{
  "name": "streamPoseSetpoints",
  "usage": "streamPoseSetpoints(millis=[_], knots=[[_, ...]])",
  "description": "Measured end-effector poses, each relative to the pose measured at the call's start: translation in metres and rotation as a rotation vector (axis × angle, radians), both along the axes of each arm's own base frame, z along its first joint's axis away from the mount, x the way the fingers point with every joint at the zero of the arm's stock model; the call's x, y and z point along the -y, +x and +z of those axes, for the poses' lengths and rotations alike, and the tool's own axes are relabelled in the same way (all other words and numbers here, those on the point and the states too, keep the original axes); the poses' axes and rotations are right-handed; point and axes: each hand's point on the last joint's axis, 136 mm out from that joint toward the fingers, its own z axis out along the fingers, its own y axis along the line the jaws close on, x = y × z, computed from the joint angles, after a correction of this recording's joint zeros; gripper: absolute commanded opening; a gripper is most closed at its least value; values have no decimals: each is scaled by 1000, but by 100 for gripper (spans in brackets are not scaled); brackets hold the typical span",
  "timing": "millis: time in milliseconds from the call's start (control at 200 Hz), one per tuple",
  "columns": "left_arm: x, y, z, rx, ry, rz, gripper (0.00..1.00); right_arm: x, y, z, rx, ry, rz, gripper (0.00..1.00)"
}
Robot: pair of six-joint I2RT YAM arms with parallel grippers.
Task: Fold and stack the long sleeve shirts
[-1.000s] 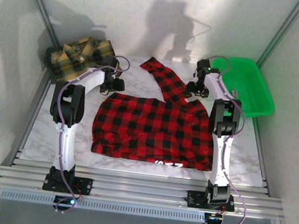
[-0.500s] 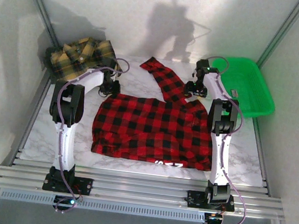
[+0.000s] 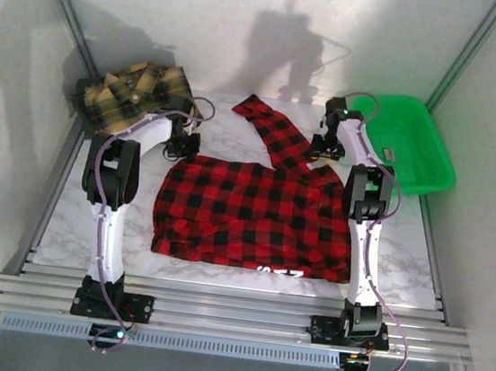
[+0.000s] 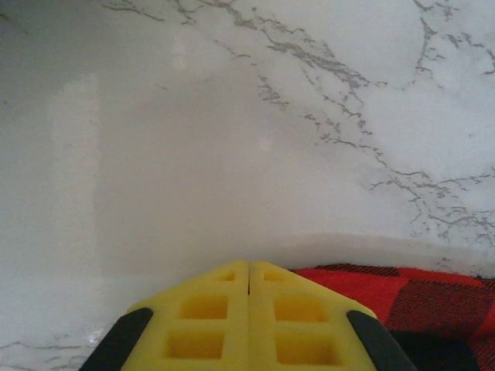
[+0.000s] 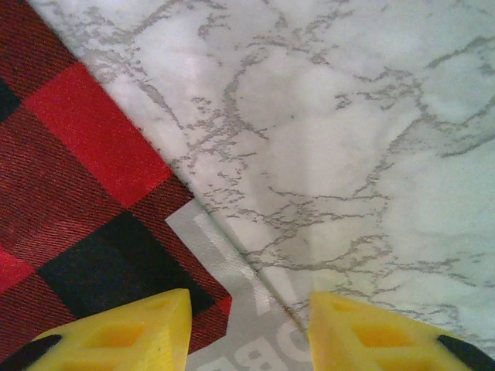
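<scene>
Both pincers have narrowed: left pincer (image 4: pixel 248 270) closed tight beside the red-and-black check shirt (image 3: pixel 254 209), grip unclear; right pincer (image 5: pixel 249 309) half open over its woven edge.

Green tray (image 3: pixel 421 139) far R on marble table (image 3: pixel 72 218), poss. labelled.

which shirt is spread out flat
The red-and-black plaid shirt, lying open across the middle of the table; the yellow-and-black one sits bunched in the far left corner.

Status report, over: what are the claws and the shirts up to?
Left gripper shut at red shirt corner, grip unclear. Right gripper open at its far edge. Yellow shirt bunched far left. Nothing in the way.
</scene>
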Motion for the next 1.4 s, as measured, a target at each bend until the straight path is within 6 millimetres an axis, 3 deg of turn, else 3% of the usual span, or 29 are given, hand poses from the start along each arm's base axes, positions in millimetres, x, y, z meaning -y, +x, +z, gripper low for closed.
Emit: streamPoseSetpoints(millis=[270,455,776,1011,1141,1397], knots=[[0,-4,-4,-13,-1,-1,0,-25,-6,-1,7,-51,64,25],[0,-4,-4,-13,-1,-1,0,-36,-9,-1,11,-110,85,0],[-1,-8,0,-10,-1,-1,0,-13,-1,8,65,-154,-40,0],[-5,-9,17,20,-5,6,0,14,3,65,192,-98,-131,0],[-10,-7,30,50,-9,17,0,14,1,90,254,-51,-152,0],[-12,-19,34,60,-15,22,0,5,-21,95,266,21,-181,0]])
